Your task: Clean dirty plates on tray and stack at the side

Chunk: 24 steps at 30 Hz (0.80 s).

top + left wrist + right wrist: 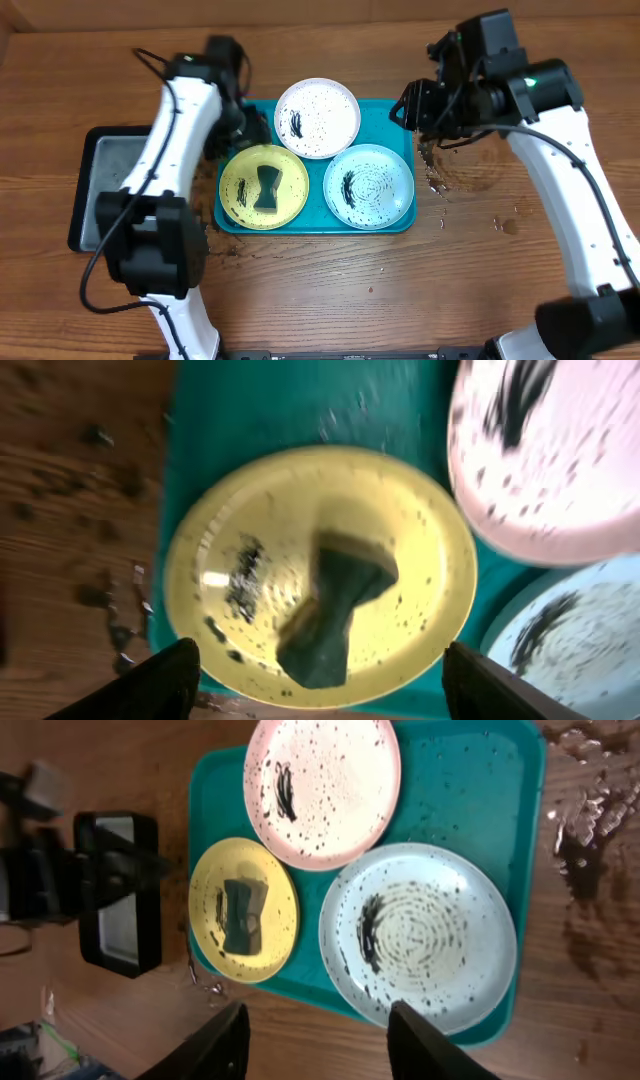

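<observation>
Lying on the yellow-green plate (270, 500) in the tray (260, 410), the sponge (335, 605) is framed by the released left end effector (320, 652); the right end effector (318, 1015) is half open, empty. Were the sponge gripped off-centre, its plate could be shoved against the white plate (560, 470) just beside

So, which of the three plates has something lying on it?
The yellow-green plate, on the tray's left side: a dark sponge lies in its middle. The white plate and the light blue plate carry only black marks.
</observation>
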Tool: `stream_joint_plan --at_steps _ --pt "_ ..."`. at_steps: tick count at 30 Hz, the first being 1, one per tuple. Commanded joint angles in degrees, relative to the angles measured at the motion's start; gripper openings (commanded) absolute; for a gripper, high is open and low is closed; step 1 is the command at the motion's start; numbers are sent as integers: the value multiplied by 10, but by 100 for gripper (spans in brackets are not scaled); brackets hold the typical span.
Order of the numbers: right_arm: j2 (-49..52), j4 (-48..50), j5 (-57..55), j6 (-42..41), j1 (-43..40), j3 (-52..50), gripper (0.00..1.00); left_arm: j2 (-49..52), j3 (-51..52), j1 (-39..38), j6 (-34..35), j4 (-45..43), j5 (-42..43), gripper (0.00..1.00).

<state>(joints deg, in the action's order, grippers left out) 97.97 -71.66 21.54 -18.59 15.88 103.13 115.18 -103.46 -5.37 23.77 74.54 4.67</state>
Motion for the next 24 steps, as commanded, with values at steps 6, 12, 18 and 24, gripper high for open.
stream_joint_plan --at_steps 6,12,18,24 --pt "128 -14 -42 12 92 73 59 -13 -42 75 26 33 24 80" --pt "191 89 -50 4 147 72 60 -13 -42 75 17 52 22 81" --pt "245 137 -102 -19 192 72 57 -13 -40 76 15 69 -17 80" --pt "295 157 -106 -55 210 72 44 -13 -40 75 15 69 -21 77"
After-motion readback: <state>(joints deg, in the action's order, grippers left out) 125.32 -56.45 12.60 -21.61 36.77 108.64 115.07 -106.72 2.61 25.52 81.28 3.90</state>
